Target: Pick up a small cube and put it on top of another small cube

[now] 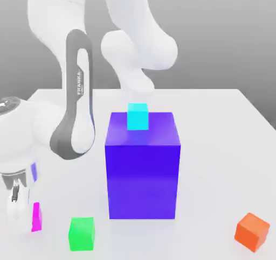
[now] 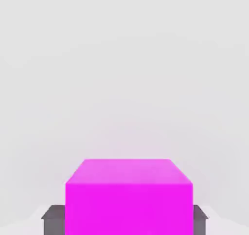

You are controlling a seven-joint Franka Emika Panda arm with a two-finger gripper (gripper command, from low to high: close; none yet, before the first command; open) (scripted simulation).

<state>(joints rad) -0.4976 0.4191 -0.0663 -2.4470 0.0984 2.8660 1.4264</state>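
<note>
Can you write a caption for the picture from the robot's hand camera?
Hand view: the gripper has a finger on each side of the small magenta-pink cube, above the white table.

Light is soft and even, bright; the big blue-violet block (image 1: 143, 167) throws only a faint shadow on the white table (image 1: 215, 146).

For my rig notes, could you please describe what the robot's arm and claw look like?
The arm has glossy white rounded shells. One link carries a dark grey band with white FRANKA lettering. The claw is white with dark grey fingers.
</note>
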